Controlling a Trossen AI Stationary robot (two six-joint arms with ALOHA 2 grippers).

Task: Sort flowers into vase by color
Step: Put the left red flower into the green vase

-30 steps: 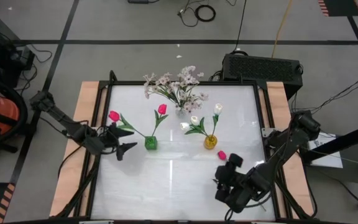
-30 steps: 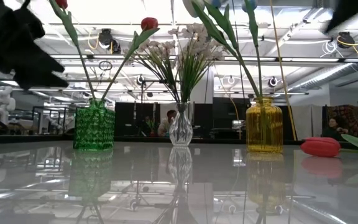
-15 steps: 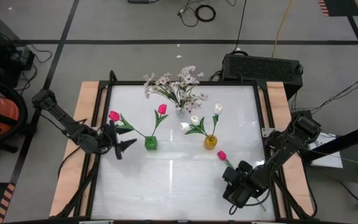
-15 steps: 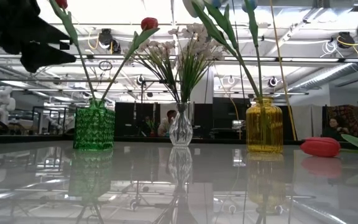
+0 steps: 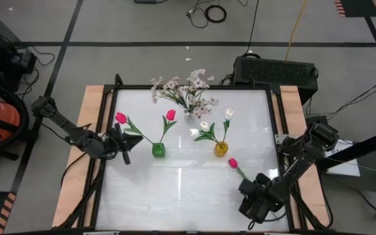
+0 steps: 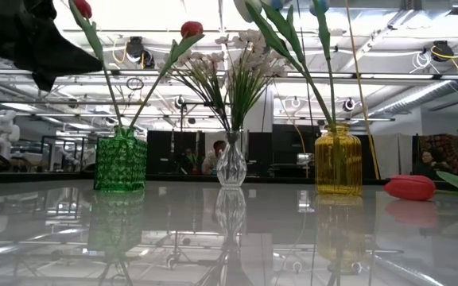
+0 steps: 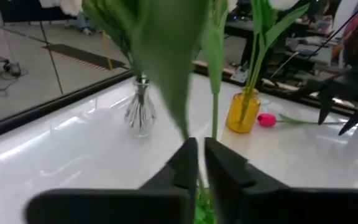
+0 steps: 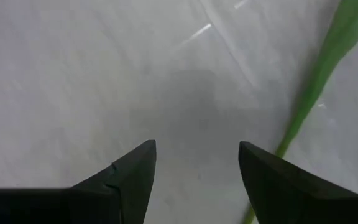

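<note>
Your left gripper (image 5: pixel 124 145) sits at mid-left of the high view, jaws nearly closed. Your right gripper (image 5: pixel 252 207), lower right, has its jaws part open.

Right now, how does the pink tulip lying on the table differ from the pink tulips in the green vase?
The loose magenta-pink tulip lies flat on the white tabletop, near the right gripper, whose fingers are open. The two magenta-pink tulips in the green glass vase stand up, leaning apart. The left gripper, fingers shut, sits beside them. All are magenta with green stems.
</note>
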